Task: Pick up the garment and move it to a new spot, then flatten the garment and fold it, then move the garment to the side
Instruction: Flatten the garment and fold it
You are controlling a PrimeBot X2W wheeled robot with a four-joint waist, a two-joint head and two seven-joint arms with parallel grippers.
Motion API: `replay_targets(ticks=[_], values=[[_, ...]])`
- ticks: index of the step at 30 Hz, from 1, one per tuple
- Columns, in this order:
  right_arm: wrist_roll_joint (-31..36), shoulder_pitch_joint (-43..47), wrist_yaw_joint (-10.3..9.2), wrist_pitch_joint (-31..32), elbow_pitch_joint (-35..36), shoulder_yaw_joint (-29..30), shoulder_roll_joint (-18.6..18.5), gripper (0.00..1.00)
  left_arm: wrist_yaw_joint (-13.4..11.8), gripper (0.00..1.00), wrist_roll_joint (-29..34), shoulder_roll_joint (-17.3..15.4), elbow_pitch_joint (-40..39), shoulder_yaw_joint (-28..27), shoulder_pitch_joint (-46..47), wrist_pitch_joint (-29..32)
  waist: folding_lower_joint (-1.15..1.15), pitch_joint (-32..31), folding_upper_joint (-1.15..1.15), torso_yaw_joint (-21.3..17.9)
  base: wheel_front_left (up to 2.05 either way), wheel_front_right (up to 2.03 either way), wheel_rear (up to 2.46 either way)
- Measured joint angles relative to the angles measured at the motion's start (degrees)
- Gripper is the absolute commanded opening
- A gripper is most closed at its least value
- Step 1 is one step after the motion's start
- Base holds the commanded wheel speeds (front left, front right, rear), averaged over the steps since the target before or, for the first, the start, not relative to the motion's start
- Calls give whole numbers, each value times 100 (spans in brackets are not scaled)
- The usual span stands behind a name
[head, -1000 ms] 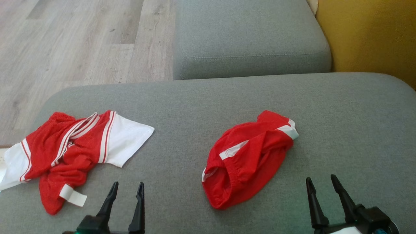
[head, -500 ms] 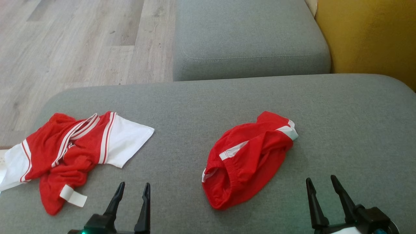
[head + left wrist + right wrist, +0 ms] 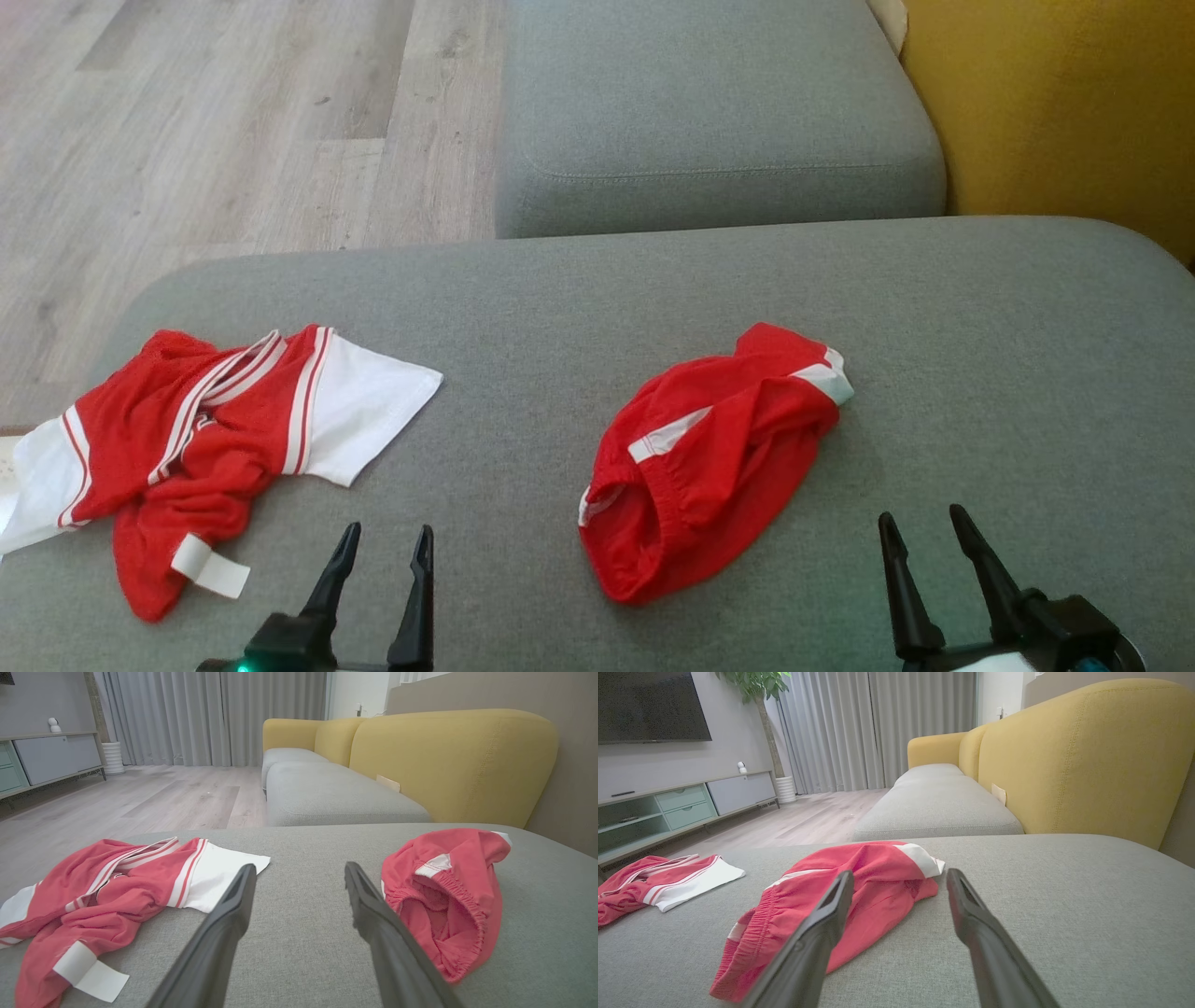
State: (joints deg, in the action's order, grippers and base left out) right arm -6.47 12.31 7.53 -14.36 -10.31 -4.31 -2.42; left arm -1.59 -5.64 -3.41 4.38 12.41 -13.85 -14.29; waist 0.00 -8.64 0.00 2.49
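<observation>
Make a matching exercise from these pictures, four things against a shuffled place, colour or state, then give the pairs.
Things:
1 red shorts
2 red and white shirt
3 sofa backrest
4 left gripper

Descriptions:
A yellow
B open and empty
C crumpled, middle of the grey cushion
D left end of that cushion

Pairs: 1-C, 2-D, 3-A, 4-B

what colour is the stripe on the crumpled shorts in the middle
White, on the crumpled red fabric shorts; shows best in the head view.
</observation>
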Motion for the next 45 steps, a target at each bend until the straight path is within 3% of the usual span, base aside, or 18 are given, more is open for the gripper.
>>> replay_targets(ticks=[16, 21, 27, 35, 40, 45], values=[[0, -2, 0, 0, -1, 2, 0, 100, 66, 100, -5, 1, 93, 16, 7, 0, 0, 17, 0, -35, 0, 0, 0], [-1, -14, 0, 0, 2, 86, 0, 100, 375, 100, -154, 2, 347, 249, 144, 0, 0, 96, 0, -85, 0, 0, 0], [-1, -175, 0, 0, 0, 47, 0, 100, 768, 100, -1449, 9, 944, 779, 654, 0, 0, 242, 0, -190, 0, 0, 0], [190, -417, 0, 0, -32, -80, -9, 100, 842, 100, -1976, 22, 1979, 1412, 1809, 0, 0, 539, 0, -409, 0, 0, 0], [246, -573, 0, 0, -33, -146, -36, 100, 871, 100, -2829, 41, 2646, 2097, 2411, 10, 0, 810, 0, -585, 0, 0, 0], [246, -678, 0, 0, -31, -232, -71, 100, 871, 100, -4092, 43, 2966, 2549, 2815, 113, 0, 1109, 0, -735, 0, 0, 0]])
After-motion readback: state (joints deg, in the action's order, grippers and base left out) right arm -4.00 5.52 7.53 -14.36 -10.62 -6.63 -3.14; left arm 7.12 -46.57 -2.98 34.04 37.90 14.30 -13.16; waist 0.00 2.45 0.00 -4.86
